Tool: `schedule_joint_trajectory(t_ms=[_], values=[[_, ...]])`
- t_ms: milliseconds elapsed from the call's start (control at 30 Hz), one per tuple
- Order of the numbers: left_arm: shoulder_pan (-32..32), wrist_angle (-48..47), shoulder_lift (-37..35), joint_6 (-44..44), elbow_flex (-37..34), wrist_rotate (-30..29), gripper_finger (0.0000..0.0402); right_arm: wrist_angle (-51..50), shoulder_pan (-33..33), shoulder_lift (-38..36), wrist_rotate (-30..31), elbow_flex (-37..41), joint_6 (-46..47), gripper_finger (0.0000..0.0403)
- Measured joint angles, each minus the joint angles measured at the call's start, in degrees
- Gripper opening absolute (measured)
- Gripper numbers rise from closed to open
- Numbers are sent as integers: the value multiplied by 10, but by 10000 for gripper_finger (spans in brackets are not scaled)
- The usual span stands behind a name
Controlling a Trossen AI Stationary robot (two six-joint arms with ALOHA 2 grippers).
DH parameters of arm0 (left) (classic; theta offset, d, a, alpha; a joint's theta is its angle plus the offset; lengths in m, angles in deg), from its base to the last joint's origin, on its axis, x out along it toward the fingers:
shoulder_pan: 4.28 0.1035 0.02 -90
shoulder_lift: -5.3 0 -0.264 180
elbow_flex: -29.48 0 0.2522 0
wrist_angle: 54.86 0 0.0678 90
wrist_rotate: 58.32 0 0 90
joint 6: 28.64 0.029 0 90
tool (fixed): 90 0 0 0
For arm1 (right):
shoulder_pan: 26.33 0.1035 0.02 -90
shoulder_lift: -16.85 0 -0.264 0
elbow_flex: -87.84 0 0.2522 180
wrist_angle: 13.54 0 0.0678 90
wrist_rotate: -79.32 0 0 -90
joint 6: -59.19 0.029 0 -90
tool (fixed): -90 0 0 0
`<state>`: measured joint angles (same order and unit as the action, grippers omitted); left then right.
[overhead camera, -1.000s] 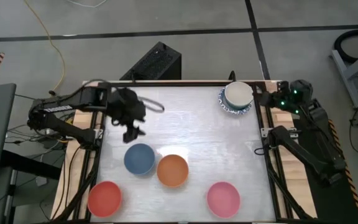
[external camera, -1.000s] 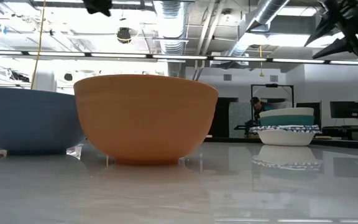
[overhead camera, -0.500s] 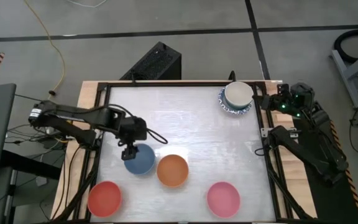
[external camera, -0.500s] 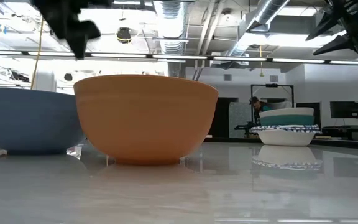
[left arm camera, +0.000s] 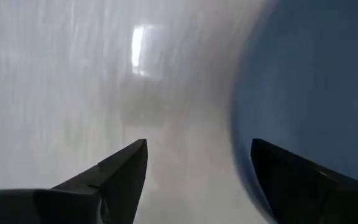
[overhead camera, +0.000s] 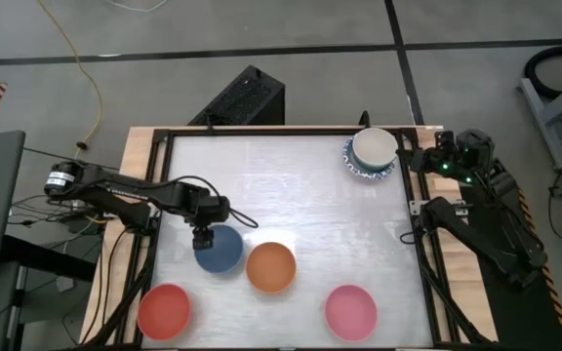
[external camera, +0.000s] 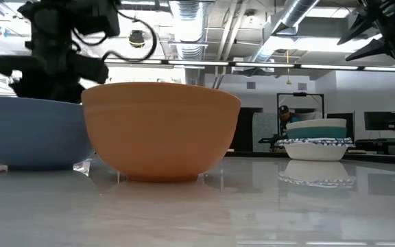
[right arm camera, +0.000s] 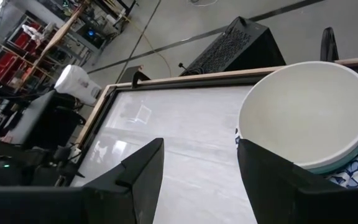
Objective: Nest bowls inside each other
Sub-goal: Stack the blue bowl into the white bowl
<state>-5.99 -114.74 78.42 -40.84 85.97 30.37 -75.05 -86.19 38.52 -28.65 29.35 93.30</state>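
A blue bowl (overhead camera: 221,251) stands on its base beside an orange bowl (overhead camera: 270,266). A red bowl (overhead camera: 165,311) and a pink bowl (overhead camera: 349,309) sit near the front edge. At the far right a cream bowl (overhead camera: 373,146) is nested in a teal one on a white bowl with a blue-patterned rim (overhead camera: 356,168). My left gripper (overhead camera: 203,239) is open and points down over the blue bowl's far-left rim (left arm camera: 236,118). One finger (left arm camera: 120,168) stands outside the bowl and the other (left arm camera: 291,171) over its inside. My right gripper (overhead camera: 423,161) waits open beside the stack.
The table's black frame (overhead camera: 154,195) runs along both sides, close to each arm's base. A wide bare stretch of tabletop (overhead camera: 291,195) lies between the stack and the loose bowls. The orange bowl nearly touches the blue one.
My left gripper has come down from high above the table and a little toward the near edge. It has tipped steeply downward and now straddles the blue bowl's rim, still open. No bowl has moved.
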Motion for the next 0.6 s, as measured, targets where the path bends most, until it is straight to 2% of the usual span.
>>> schedule_joint_trajectory(t_ms=[67, 167, 267, 433, 600], values=[[4, 0, 0, -5, -11, 10, 264, 0, 0, 0, 0, 0, 7, 224], [4, 7, 0, -6, -13, 15, 226, 0, 0, 0, 0, 0, 14, 224], [4, 13, 0, -11, -13, 15, 159, 0, 0, 0, 0, 0, 15, 224], [5, 29, 0, -53, -13, 2, 22, 0, 0, 0, 0, 0, 15, 224], [19, 32, -1, -146, -3, -78, 4, 1, 0, 0, 9, 0, 15, 224]])
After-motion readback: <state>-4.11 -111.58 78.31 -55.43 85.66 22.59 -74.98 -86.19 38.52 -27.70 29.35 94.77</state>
